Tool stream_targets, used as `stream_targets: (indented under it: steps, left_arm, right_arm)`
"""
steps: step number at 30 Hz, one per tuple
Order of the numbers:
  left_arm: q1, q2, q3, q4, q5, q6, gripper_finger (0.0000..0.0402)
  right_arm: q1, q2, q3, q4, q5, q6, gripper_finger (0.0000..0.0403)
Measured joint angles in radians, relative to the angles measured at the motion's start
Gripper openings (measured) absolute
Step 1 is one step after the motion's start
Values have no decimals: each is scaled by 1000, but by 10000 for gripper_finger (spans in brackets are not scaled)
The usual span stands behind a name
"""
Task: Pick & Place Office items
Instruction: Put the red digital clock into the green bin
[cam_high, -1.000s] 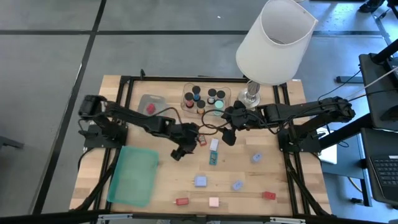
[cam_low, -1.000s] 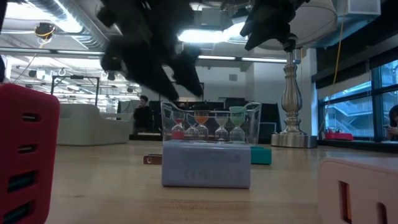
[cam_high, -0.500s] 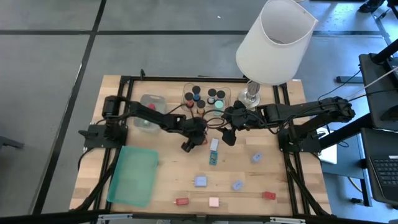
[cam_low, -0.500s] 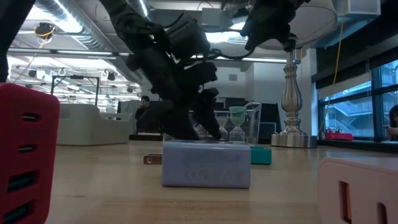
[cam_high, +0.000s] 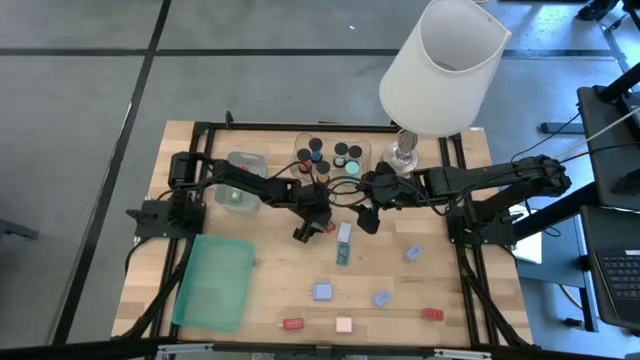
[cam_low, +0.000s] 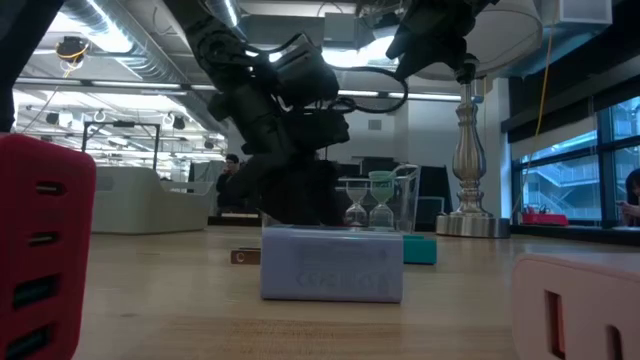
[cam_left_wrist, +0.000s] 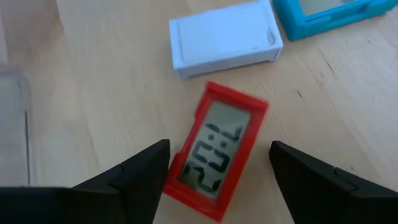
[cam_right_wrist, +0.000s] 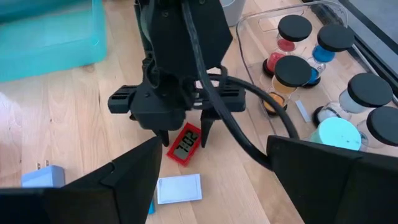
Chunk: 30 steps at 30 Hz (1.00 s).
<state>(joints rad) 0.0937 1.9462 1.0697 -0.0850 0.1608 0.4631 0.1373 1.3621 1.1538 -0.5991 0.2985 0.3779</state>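
With its fingers spread and nothing gripped, the left end effector (cam_left_wrist: 217, 171) is held astride the red clock (cam_left_wrist: 217, 158) lying flat on the tabletop (cam_left_wrist: 112, 81). Light, rigid and slick, it is probably best pinched across its long edges. Farther off, the right end effector (cam_high: 367, 220) is seen parted and empty.

Red digital clock (cam_left_wrist: 216, 158) flat on table, beside white block (cam_left_wrist: 224, 38).

"20:1" on red clock (cam_left_wrist: 216, 158)

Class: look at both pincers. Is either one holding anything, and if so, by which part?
Nothing is held. The left pincer stands open astride the red clock, not gripping it. The right pincer hangs open and empty near the sand-timer tray.
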Motion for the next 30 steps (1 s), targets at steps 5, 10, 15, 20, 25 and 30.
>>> stream_targets:
  steps: [5, 10, 15, 20, 25, 30]
  left_arm:
    - [0, 0, 0, -42, 3, -128, 232]
    - [-9, -4, -1, -46, -13, -249, 178]
    - [-14, -38, -7, -73, -19, -342, 152]
    - [-16, -114, -9, -121, -18, -431, 152]
    - [-54, -227, -7, -243, -34, -520, 159]
    - [-161, -360, -6, -451, -133, -669, 154]
  right_arm:
    - [0, 0, 0, 0, 0, 0, 293]
    - [0, 0, 0, 0, 0, 0, 293]
    - [0, 0, 0, 0, 0, 0, 293]
    - [0, 0, 0, 0, 0, 0, 293]
    - [0, 0, 0, -4, 0, -14, 293]
    - [0, 0, 0, -4, 0, -20, 293]
